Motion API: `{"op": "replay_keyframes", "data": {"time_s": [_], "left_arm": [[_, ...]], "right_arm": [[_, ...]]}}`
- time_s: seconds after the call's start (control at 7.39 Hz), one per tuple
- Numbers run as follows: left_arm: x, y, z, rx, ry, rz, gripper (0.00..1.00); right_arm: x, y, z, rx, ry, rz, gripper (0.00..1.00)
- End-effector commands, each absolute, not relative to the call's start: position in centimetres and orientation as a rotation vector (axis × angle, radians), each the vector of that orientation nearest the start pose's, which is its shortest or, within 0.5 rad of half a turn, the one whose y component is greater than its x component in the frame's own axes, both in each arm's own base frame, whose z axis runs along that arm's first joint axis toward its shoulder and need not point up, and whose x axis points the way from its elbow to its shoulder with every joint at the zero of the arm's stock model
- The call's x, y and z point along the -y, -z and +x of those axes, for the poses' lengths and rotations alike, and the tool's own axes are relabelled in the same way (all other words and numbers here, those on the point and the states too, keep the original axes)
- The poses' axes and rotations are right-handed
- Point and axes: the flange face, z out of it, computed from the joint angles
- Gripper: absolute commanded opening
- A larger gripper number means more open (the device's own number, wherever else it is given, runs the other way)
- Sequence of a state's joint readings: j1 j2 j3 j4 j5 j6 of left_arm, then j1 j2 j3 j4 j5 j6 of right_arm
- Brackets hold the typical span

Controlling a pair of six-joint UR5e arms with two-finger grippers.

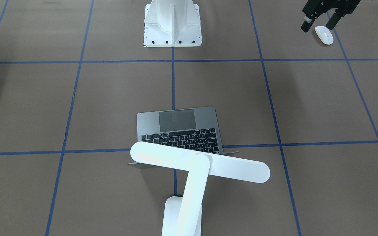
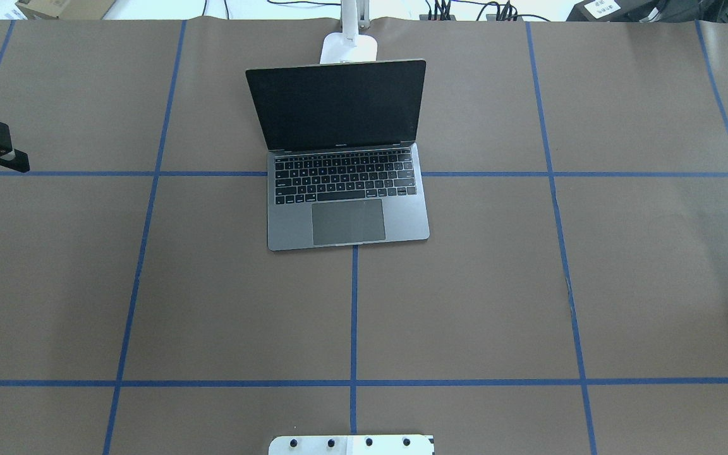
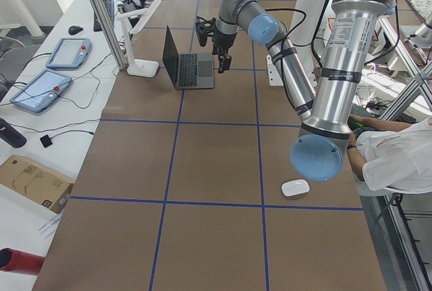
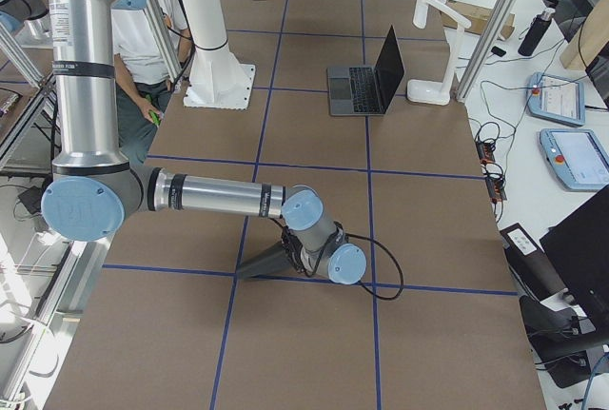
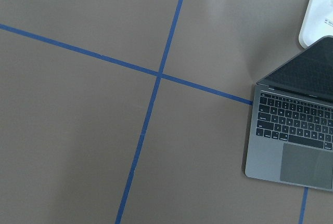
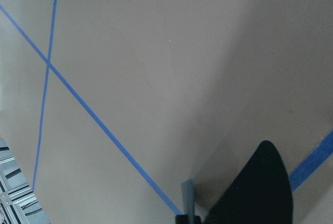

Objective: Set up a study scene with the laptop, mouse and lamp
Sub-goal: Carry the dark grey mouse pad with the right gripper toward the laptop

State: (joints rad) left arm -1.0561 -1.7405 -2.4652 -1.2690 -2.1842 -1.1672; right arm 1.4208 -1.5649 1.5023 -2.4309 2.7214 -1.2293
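Note:
The laptop (image 1: 179,131) stands open in the middle of the table with its dark screen (image 2: 339,104) facing the robot. The lamp (image 1: 199,162) stands just behind it. Its bar head hangs over the screen and its base (image 2: 349,48) is at the far edge. The mouse (image 1: 324,35) lies on the table near the robot's side at the left end (image 3: 295,188). My left gripper (image 1: 318,27) is open and empty, raised well above the table. My right arm's wrist (image 4: 325,253) lies low at the table's right end, and its fingers do not show clearly.
The white bolted pedestal (image 1: 172,26) stands at the robot's edge. A dark, thin sheet is held in the right gripper. A seated person (image 3: 398,163) is next to the robot. Control tablets (image 3: 40,88) and cables lie off the far edge.

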Motion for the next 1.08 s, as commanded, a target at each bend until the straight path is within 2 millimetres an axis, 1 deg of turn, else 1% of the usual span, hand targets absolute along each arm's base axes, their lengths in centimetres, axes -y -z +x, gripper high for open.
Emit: {"op": "replay_keyframes", "data": {"time_s": [0.0, 0.14, 0.27, 0.41, 0.54, 0.68, 0.81, 0.95], "left_arm": [[38.2, -23.4, 12.9, -0.931, 0.384, 0.041, 0.99], [38.4, -23.7, 13.0, -0.926, 0.386, 0.035, 0.99], [38.3, -24.0, 12.9, -0.922, 0.39, 0.032, 0.99], [38.4, -24.2, 12.9, -0.917, 0.394, 0.026, 0.99], [38.3, -24.5, 12.9, -0.913, 0.397, 0.021, 0.99], [38.5, -24.6, 13.0, -0.91, 0.399, 0.018, 0.99], [38.5, -24.6, 13.0, -0.91, 0.399, 0.018, 0.99], [38.5, -24.6, 13.0, -0.91, 0.398, 0.017, 0.99]], "right_arm": [[45.1, -65.2, -3.3, 1.292, 0.556, -0.176, 0.0], [46.6, -62.9, -6.0, 1.301, 0.517, -0.207, 0.0], [48.3, -60.9, -9.9, 1.33, 0.54, -0.223, 0.0], [50.6, -58.3, -13.1, 1.336, 0.556, -0.239, 0.0], [52.7, -55.0, -15.2, 1.324, 0.559, -0.247, 0.0], [54.4, -52.6, -18.2, 1.311, 0.564, -0.282, 0.0], [56.4, -52.1, -20.4, 1.303, 0.574, -0.294, 0.0], [57.9, -52.6, -22.7, 1.289, 0.559, -0.319, 0.0]]}}
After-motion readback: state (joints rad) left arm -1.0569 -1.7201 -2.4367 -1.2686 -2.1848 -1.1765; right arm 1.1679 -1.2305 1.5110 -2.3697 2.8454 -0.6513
